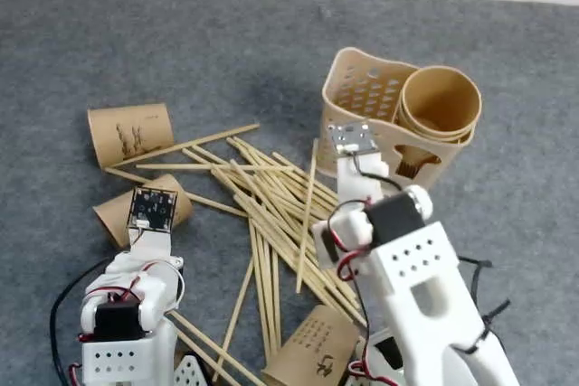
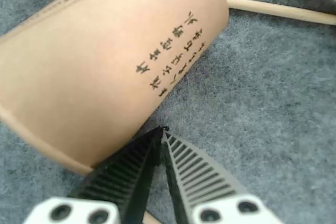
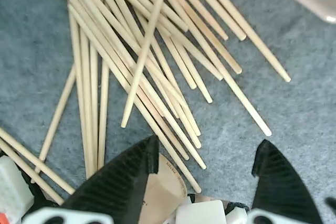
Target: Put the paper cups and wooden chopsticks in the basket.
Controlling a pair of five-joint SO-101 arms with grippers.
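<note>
Paper cup (image 2: pixel 105 61) just beyond left jaws, tips together; right jaws apart over chopsticks (image 3: pixel 142 61). Better to spread left wide, then pinch rim.

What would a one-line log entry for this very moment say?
left pincer: shut, tip beside a lying paper cup | right pincer: open, above chopsticks | basket: holds stacked cups
</note>
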